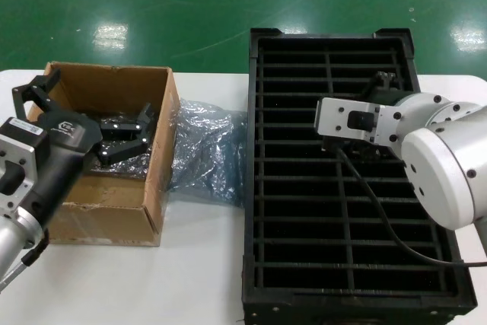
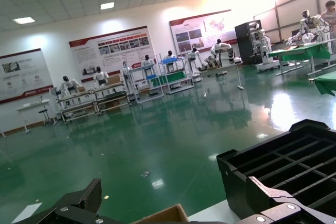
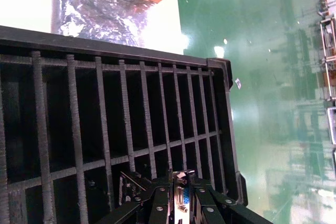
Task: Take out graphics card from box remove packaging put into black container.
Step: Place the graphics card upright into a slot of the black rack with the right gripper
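My right gripper [image 1: 384, 85] is over the far right part of the black container [image 1: 251, 188]. In the right wrist view the gripper [image 3: 181, 182] is shut on the graphics card [image 3: 182, 199]. The card's silver bracket and blue port show between the fingers, just above a slot. The card is hidden in the head view. My left gripper [image 1: 84, 108] is open and empty over the brown cardboard box [image 1: 114, 85]. The wrinkly grey-blue plastic packaging [image 1: 205, 146] lies on the table between the box and the container. It also shows in the right wrist view [image 3: 100, 11].
The white table [image 1: 198, 279] has bare room in front of the box. Green floor lies beyond the table's far edge. The left wrist view shows the box corner [image 2: 163, 214] and a container corner [image 2: 273, 166].
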Motion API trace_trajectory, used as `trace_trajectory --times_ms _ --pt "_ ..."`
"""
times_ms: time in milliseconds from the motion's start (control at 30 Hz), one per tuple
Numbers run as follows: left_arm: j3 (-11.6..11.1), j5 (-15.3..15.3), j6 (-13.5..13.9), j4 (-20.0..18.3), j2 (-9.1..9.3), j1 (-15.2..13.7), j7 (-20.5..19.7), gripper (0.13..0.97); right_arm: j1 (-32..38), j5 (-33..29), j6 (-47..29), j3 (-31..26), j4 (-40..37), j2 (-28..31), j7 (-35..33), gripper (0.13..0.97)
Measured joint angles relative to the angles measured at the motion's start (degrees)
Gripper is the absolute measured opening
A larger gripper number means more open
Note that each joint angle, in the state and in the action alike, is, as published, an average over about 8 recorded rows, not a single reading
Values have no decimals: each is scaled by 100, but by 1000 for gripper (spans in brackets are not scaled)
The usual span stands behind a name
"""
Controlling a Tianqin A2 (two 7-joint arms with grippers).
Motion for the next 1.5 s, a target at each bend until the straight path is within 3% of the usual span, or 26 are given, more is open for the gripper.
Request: trace_trajectory --times_ms 467,1033,1267,1500 --pt "-81 184 141 105 127 -53 -28 966 282 558 -407 -341 -99 121 -516 179" --pt "-25 296 105 133 189 -113 -25 966 684 1080 -900 -506 -11 550 -648 179" --pt "137 212 -52 146 155 -208 45 966 827 1342 -599 -552 -380 637 -786 179" --pt "414 -106 -390 167 31 -339 240 966 1006 1729 -67 -567 -1023 653 -1038 179"
